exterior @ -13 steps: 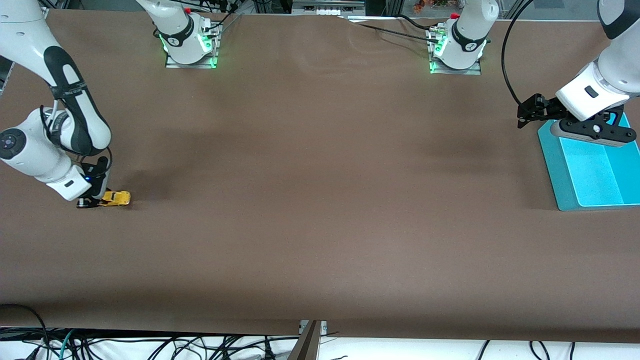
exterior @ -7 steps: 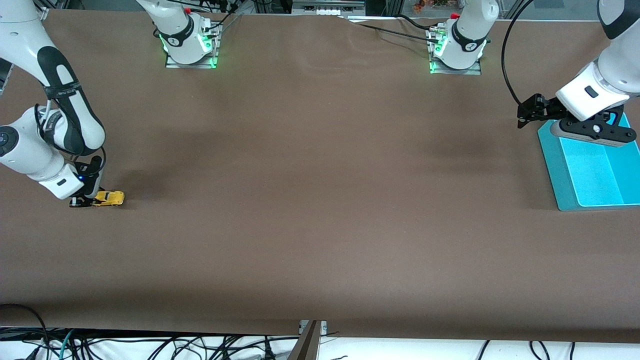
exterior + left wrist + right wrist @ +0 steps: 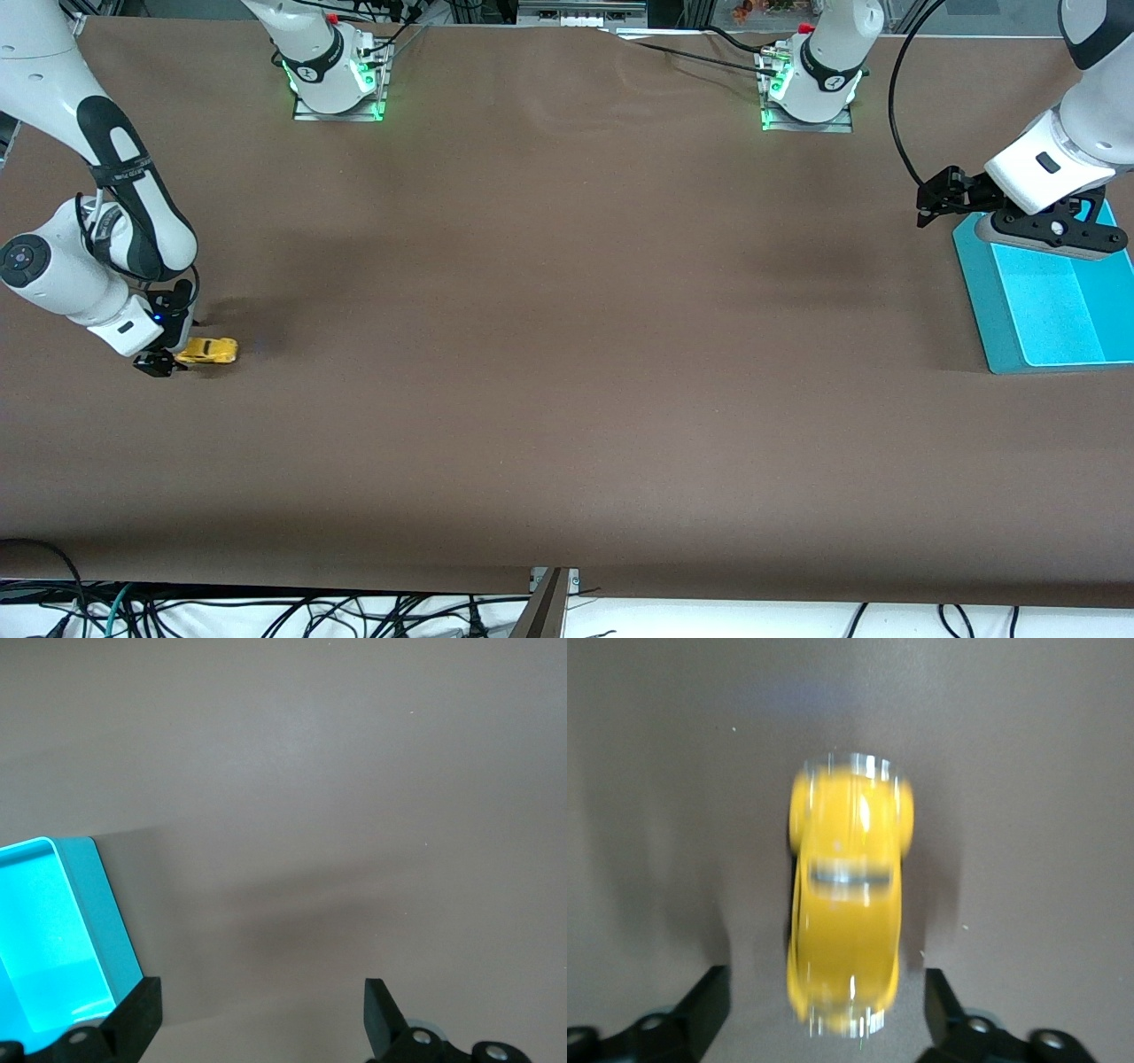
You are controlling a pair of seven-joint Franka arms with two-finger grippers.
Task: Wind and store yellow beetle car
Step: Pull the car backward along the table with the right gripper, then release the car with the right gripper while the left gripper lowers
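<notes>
The yellow beetle car [image 3: 208,351] sits on the table [image 3: 567,372] at the right arm's end. The right gripper [image 3: 161,362] is beside it, jaws spread, not gripping. The left gripper [image 3: 928,206] waits over the teal bin's [image 3: 1001,359] edge, jaws open.

Pretty even overhead light on the matte brown table cover [image 3: 567,354], with soft arm shadows. The small glossy yellow toy beetle car [image 3: 849,904] looks motion-smeared with white glints on it. The bright turquoise plastic bin [image 3: 40,939] near-glows, washed out inside.
</notes>
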